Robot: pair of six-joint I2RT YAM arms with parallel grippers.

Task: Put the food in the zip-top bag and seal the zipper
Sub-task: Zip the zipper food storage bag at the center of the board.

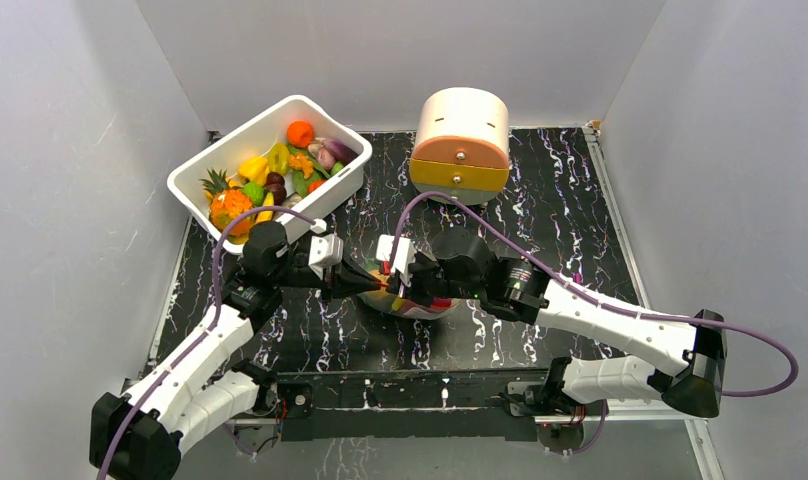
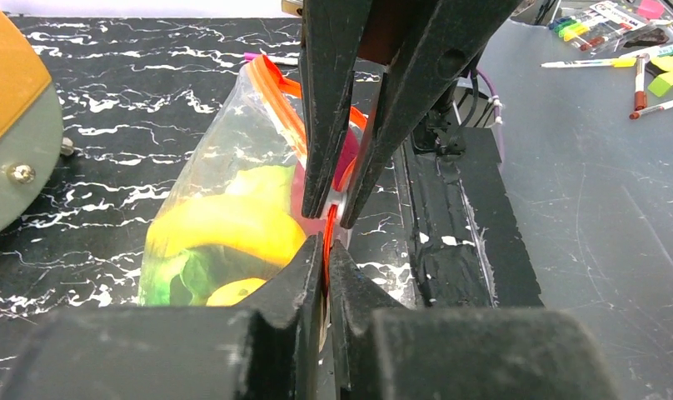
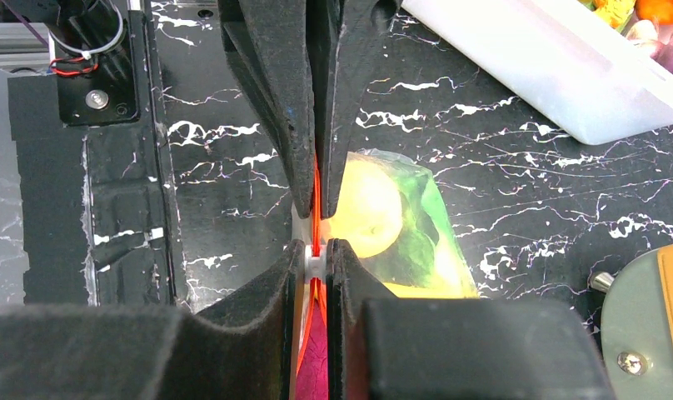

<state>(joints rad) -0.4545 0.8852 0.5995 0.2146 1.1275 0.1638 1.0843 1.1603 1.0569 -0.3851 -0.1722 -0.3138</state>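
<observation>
The clear zip-top bag (image 1: pixel 427 305) lies at mid-table between my two grippers. Through its plastic I see yellow and green food (image 2: pixel 225 225), also a yellow piece (image 3: pixel 371 212) and some magenta. The orange-red zipper (image 2: pixel 279 100) runs along its mouth. My left gripper (image 2: pixel 326 250) is shut on the zipper strip, with only a sliver of gap showing. Facing it tip to tip, my right gripper (image 3: pixel 315 250) is shut on the zipper at its small white slider (image 3: pixel 315 265). More food (image 1: pixel 270 170) fills the white tub.
The white tub (image 1: pixel 330 195) stands at the back left, its wall (image 3: pixel 550 67) close behind the bag. The round cream-and-orange drawer box (image 1: pixel 460 140) stands at the back centre. Loose markers (image 2: pixel 616 33) lie beyond the table's near edge.
</observation>
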